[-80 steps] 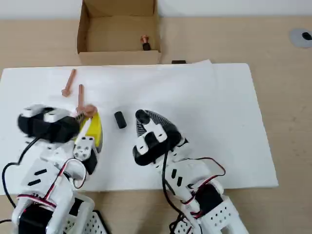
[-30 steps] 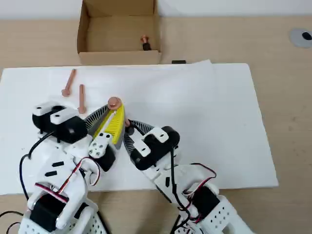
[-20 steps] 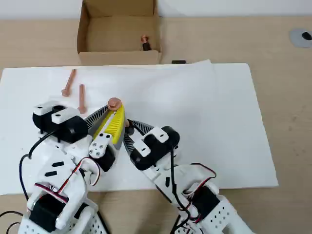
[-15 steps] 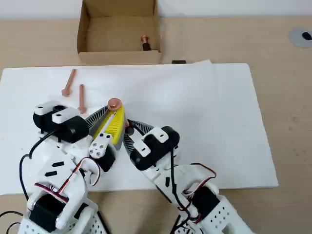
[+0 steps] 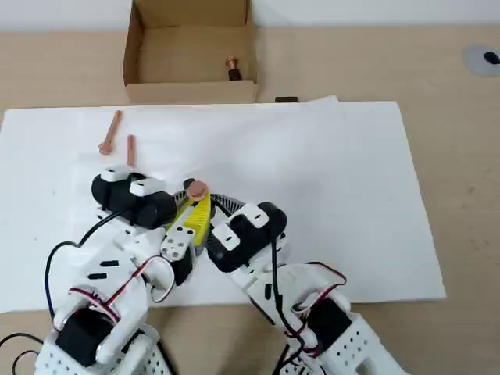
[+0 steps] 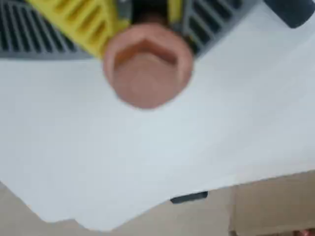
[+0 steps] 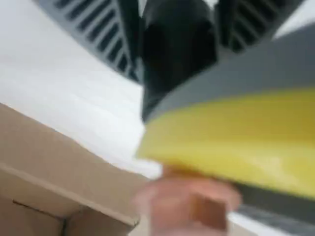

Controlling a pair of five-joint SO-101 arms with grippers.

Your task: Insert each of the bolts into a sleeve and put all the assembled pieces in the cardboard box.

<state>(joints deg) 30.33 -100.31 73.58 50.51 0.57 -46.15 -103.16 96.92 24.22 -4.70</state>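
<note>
While one assembled piece (image 5: 232, 69) is lying in the cardboard box (image 5: 191, 92), the left gripper (image 5: 195, 197) is pinching a bolt (image 5: 198, 188), the right gripper (image 5: 221, 205) a sleeve (image 7: 177, 54), and two loose bolts (image 5: 109, 133) are lying at 10 o'clock.

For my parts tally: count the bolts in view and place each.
4. Two bolts lie loose on the sheet, one is in the left gripper, one sits sleeved in the box. More may be hidden.
</note>
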